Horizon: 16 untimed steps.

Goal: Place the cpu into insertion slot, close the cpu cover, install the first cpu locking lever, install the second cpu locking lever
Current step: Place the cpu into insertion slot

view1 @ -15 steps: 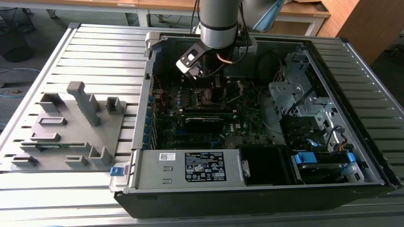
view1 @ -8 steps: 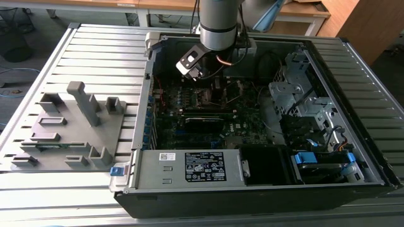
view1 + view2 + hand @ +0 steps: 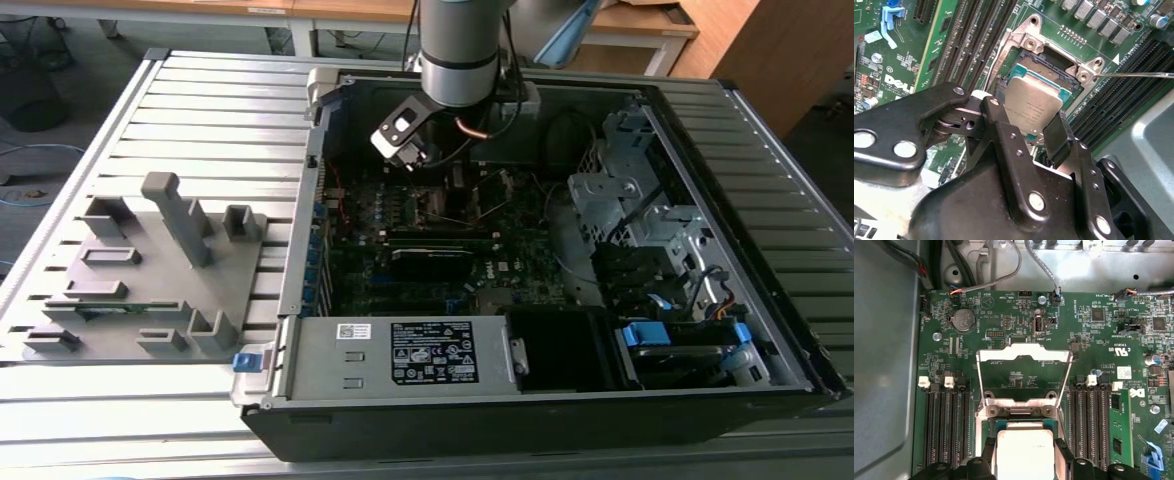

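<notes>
My gripper [image 3: 1023,114] is shut on the cpu [image 3: 1033,102], a flat square chip with a dull metallic top, one black finger on each of two opposite edges. The chip hangs slightly tilted just over the insertion slot [image 3: 1050,64], whose dark contact field and silvery rim show past its far edge. In the first wrist view the cpu [image 3: 1025,452] sits between the fingers [image 3: 989,456], and the cpu cover [image 3: 1024,356] stands raised open beyond the socket. A thin locking lever [image 3: 1134,75] sticks out sideways, unlatched. In the exterior view the gripper [image 3: 451,170] is low inside the computer case.
Long black memory slots [image 3: 946,425] flank the socket on both sides. Cables [image 3: 1004,275] run along the case wall past the board. A power supply [image 3: 400,355] and drive cage [image 3: 627,210] crowd the case; a grey fixture [image 3: 147,270] stands on the slatted table.
</notes>
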Available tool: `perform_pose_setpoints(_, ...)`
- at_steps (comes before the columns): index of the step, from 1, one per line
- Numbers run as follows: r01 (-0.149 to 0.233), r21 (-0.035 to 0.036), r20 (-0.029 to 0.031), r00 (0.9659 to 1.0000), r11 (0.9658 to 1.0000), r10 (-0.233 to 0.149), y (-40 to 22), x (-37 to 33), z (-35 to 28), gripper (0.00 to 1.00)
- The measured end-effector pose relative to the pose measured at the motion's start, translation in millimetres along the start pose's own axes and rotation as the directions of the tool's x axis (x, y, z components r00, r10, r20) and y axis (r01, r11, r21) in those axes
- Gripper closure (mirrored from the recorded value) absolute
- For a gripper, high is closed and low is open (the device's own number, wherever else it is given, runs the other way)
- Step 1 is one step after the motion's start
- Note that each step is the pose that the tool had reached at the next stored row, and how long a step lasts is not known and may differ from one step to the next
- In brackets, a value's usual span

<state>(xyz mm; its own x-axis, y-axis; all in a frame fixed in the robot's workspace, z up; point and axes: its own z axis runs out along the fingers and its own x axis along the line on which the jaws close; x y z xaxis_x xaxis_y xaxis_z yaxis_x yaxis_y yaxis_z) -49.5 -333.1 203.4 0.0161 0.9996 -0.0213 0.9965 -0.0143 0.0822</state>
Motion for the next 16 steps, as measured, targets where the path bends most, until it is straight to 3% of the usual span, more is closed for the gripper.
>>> perform_pose_setpoints(16,0.000,0.0001,0.0000,1.0000,1.0000,0.000,-3.8,2.5,6.2,0.46)
